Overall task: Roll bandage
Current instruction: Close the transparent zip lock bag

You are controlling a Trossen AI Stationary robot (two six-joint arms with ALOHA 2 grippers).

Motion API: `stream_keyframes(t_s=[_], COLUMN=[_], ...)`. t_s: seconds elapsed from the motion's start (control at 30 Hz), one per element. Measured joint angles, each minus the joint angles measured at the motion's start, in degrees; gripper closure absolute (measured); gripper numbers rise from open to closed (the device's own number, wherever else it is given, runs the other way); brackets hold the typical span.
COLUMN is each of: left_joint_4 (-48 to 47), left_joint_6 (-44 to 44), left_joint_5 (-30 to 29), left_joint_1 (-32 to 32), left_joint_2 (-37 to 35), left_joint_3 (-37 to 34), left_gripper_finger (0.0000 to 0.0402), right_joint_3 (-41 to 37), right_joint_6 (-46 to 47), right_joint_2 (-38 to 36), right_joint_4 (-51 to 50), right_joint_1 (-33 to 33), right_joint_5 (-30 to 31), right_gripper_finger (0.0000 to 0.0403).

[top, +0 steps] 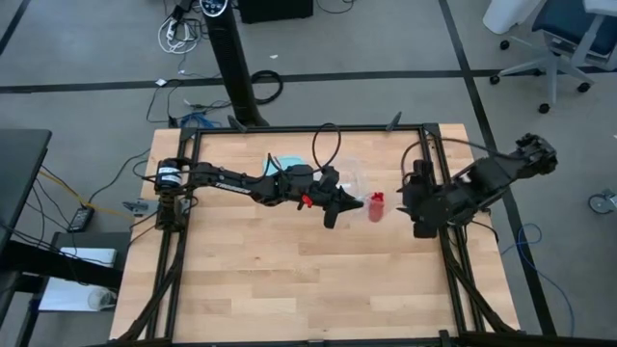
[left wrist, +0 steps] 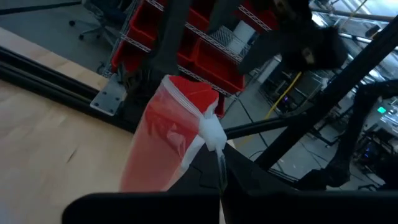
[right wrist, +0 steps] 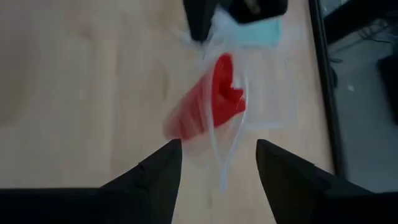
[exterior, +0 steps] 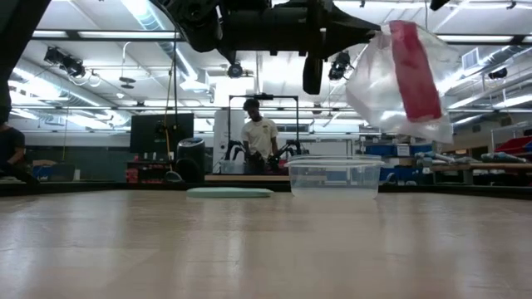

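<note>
High view: my left gripper (top: pixel 349 202) pinches the clear plastic bag (exterior: pixel 397 73) holding the red bandage (top: pixel 376 206) aloft; my right gripper (right wrist: pixel 216 163) waits nearby, jaws spread.

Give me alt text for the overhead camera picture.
Above a wooden table, the left gripper holds a clear plastic bag containing the red bandage. The right gripper waits open just beyond the bag.

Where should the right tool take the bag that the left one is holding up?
Probably the bag's free lower end, from the side: the left tool pinches the top, the bandage hangs inside, and the right tool is open beside it.
</note>
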Motion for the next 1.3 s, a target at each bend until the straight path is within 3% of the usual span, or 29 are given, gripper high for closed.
stream_keyframes(t_s=[0.6, 0.77, 0.97, 1.13, 1.3], left_joint_4=[2.1, 1.99, -1.04, -4.9, -5.71], left_joint_6=[-0.04, -0.09, 0.02, 1.56, 2.75], left_joint_5=[2.29, 3.82, 8.41, 10.56, 10.47], left_joint_1=[-0.11, -0.11, 0.59, 1.36, 1.49], left_joint_2=[0.0, 0.0, 0.0, -0.02, -0.02], left_joint_3=[0.0, 0.0, 0.0, 0.0, 0.0], left_gripper_finger=[0.0402, 0.0402, 0.0402, 0.0402, 0.0402], right_joint_3=[-15.58, -16.69, -15.09, -14.87, -14.87], right_joint_6=[-7.57, -10.11, -11.83, -12.34, -9.96], right_joint_2=[-4.55, -4.38, -4.53, -4.75, -4.21], right_joint_4=[10.6, 10.54, 4.08, 4.94, 5.0], right_joint_1=[-9.95, -10.76, -12.82, -13.03, -13.47], right_joint_5=[-8.32, -8.27, -16.5, -22.75, -20.81], right_gripper_finger=[0.0187, 0.0241, 0.0384, 0.0392, 0.0389])
